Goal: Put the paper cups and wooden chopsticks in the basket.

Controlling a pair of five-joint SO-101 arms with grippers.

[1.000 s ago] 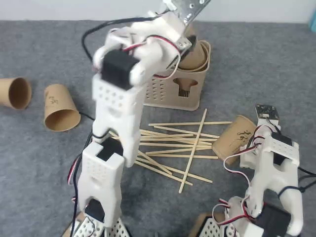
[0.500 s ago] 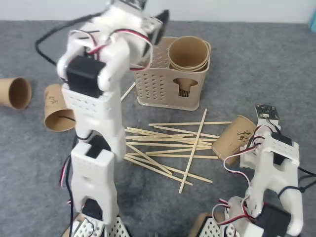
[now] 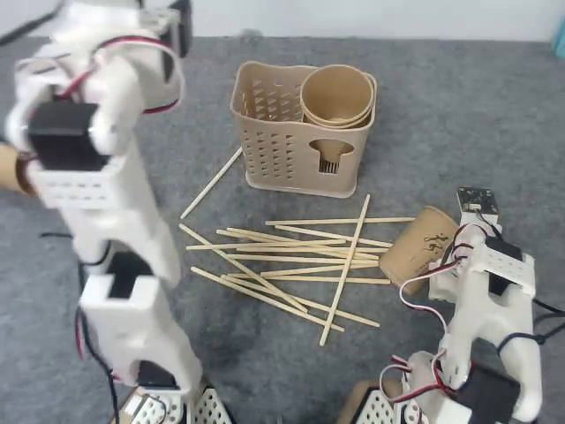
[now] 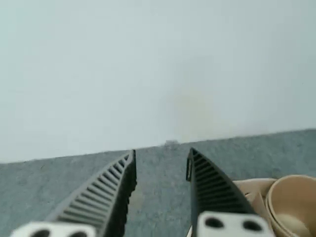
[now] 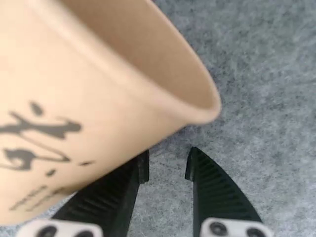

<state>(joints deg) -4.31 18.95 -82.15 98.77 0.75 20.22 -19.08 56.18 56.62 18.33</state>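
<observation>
Left gripper, jaws apart and empty, raised aloft; right gripper, narrowly parted, empty, just beside a tipped paper cup; chopsticks strewn before the basket, nested cups inside; step judged between pickups, next calling for descent onto a loose cup or stick

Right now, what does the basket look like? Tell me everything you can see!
The basket is beige and plastic-looking, with rows of little holes in its walls and a handle cut-out in one side. It stands upright on the grey mat. Stacked paper cups sit inside at one end.
</observation>
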